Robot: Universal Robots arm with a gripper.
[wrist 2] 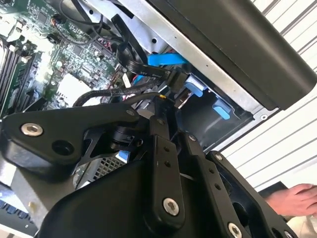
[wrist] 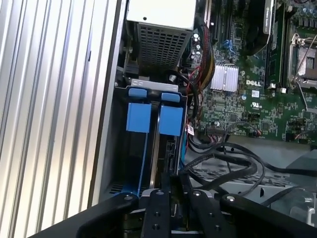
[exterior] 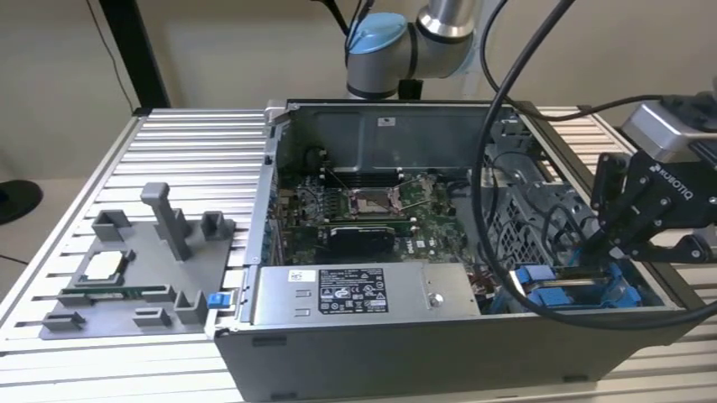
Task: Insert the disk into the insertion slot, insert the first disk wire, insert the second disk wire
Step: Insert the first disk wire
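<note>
The disk sits edge-on in the insertion slot, showing as its blue carrier at the case's front corner on the exterior view's right. In the first wrist view the carrier's two blue tabs stand up in the grey bay. My gripper hangs just above the disk's rear end. Its black fingers are drawn together, and a black disk wire loops from the motherboard side to their tips. In the second wrist view the gripper sits beside black cables and a blue tab.
A grey labelled power-supply box fills the case front. The green motherboard lies behind it. A grey fixture plate with upright posts rests on the ribbed table on the exterior view's left. A person's hand rests outside the case.
</note>
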